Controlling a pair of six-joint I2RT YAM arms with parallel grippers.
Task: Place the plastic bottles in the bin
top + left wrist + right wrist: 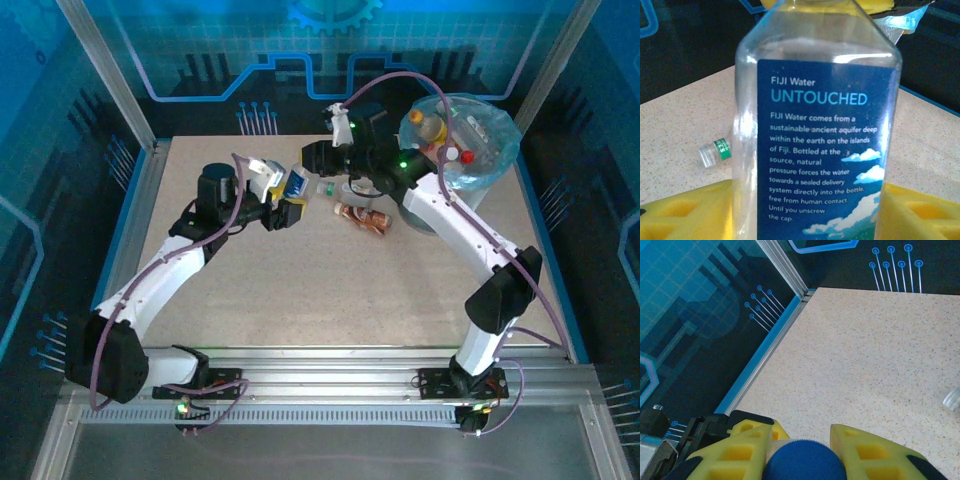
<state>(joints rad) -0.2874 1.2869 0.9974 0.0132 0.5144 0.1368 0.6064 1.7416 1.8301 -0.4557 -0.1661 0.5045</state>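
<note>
Status: left tool [287, 200] is clamped on a Fiji bottle [820, 150], holding it clear of the worktop [330, 290], left of centre towards the back. On the left wrist cam its yellow fingers [685, 210] sit tight against both sides of the bottle at the blue label, and the neck points away from the camera.

Right tool [807, 452] is at the same bottle's top. On the right wrist cam the blue cap [805, 462] sits between its two yellow fingers, which are parted just enough to flank it. I can't tell whether they're pressing on the cap or only beside it.

Bin [497, 150] is at the back right corner, right of both tools and well apart from the held bottle. An orange-cap bottle [430, 127] lies inside, and I see at least one more with a red cap.

Loose on the worktop:
- Brown bottle [362, 215] lies on its side, just in front of the bin's left side.
- Green-label bottle [325, 188] lies on its side, between the held bottle and the brown one.
</note>
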